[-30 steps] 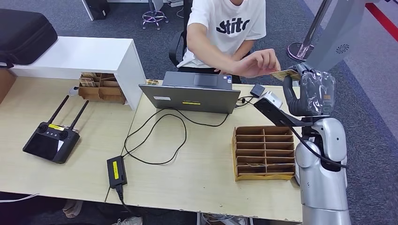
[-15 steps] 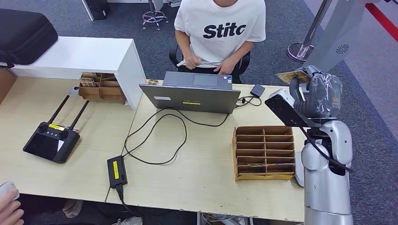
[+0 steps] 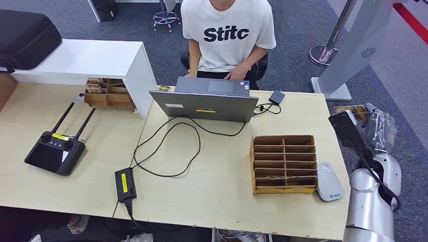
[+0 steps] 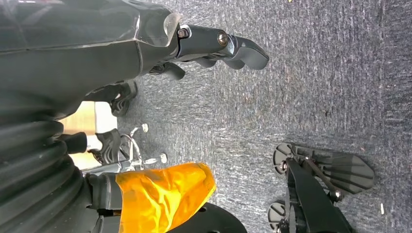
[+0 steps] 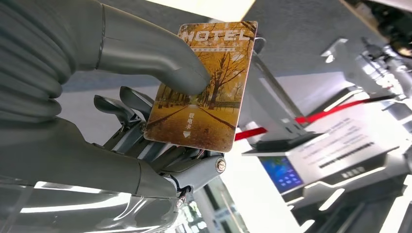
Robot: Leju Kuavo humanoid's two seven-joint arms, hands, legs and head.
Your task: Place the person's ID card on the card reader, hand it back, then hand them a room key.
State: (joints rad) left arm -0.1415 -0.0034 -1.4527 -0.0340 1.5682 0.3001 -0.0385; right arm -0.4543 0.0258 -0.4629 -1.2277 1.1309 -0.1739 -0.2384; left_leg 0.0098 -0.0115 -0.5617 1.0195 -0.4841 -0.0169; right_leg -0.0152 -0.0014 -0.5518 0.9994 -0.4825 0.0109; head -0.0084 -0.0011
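Here the right hand (image 5: 160,145) pinches the hotel card (image 5: 201,87); left hand (image 4: 214,46) hangs loosely curled, empty.

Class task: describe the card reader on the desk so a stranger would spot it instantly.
Start at the wooden desk and find the brown divided tray near its right edge. The card reader lies flat just right of that tray: a small grey-white slab, the only pale device there.
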